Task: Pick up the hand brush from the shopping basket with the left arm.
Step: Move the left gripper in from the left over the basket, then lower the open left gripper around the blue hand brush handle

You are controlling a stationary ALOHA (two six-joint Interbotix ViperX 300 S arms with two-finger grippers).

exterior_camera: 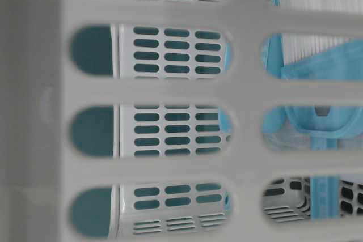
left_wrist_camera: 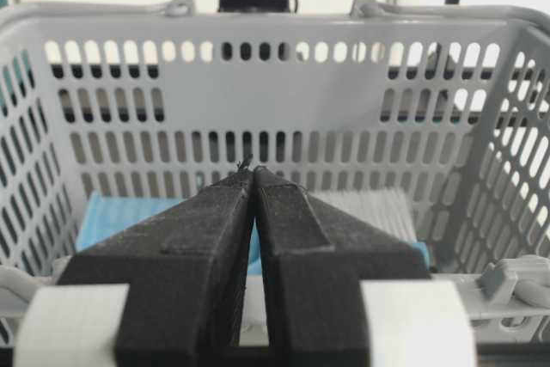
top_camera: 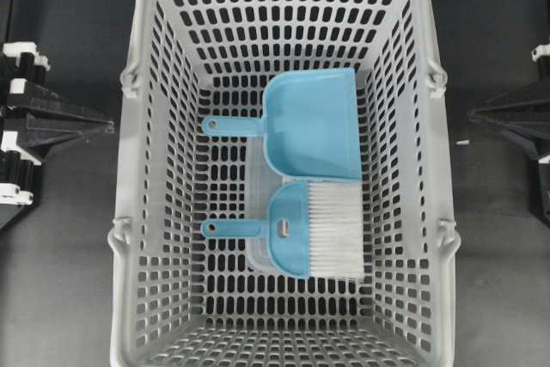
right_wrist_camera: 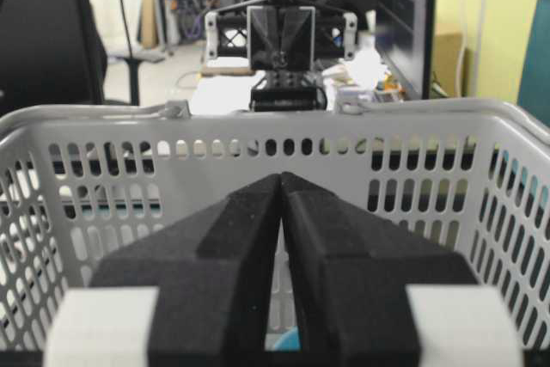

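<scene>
The light-blue hand brush [top_camera: 290, 231] lies flat on the floor of the grey shopping basket [top_camera: 121, 169], handle to the left and white bristles [top_camera: 337, 229] to the right. My left gripper [top_camera: 108, 126] is shut and empty, outside the basket's left wall. In the left wrist view its tips [left_wrist_camera: 253, 170] meet in front of the basket wall [left_wrist_camera: 258, 27], and the bristles [left_wrist_camera: 369, 206] show beyond them to the right. My right gripper [top_camera: 473, 113] is shut and empty outside the right wall, its tips [right_wrist_camera: 281, 176] touching. The table-level view shows the brush [exterior_camera: 317, 118] through the basket slots [exterior_camera: 170, 92].
A matching blue dustpan [top_camera: 311, 122] lies just behind the brush, its handle also pointing left; it shows in the left wrist view [left_wrist_camera: 120, 217]. A clear flat piece [top_camera: 258, 212] lies under both. The basket's tall walls [right_wrist_camera: 258, 131] stand between each gripper and the brush.
</scene>
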